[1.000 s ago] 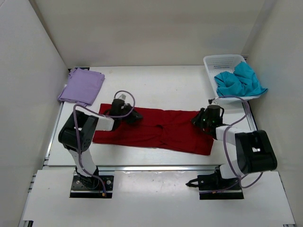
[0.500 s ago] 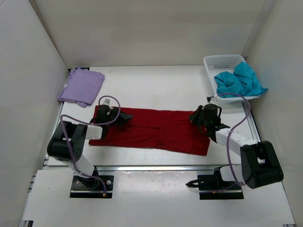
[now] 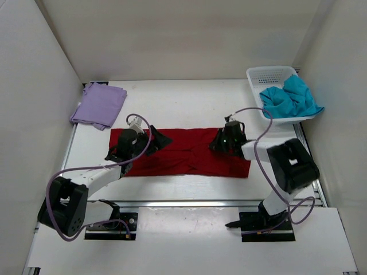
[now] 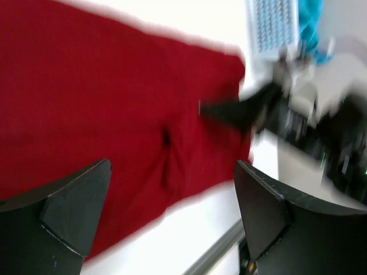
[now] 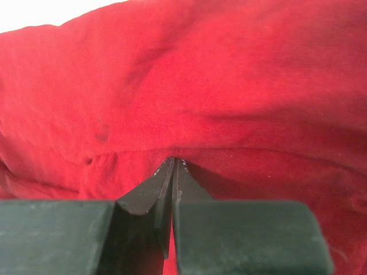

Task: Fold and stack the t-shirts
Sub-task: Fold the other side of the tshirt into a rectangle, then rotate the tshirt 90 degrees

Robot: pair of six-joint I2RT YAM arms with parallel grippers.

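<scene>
The deep red t-shirt lies as a long band across the table's middle, and it fills the left wrist view and the right wrist view. My left gripper hovers over its left part, open, with nothing between the fingers. My right gripper sits low on the shirt's right part, shut, its tips pressing on the red cloth. The lavender t-shirt lies folded at the far left. The teal t-shirt is bunched up in the basket.
A white lattice basket stands at the far right corner, also blurred in the left wrist view. White walls close the table on three sides. A metal rail runs along the near edge.
My left gripper has opened and let go of the red t-shirt. My right gripper has moved left and stayed shut, pressing on the cloth; the shirt's right end has drawn in.
</scene>
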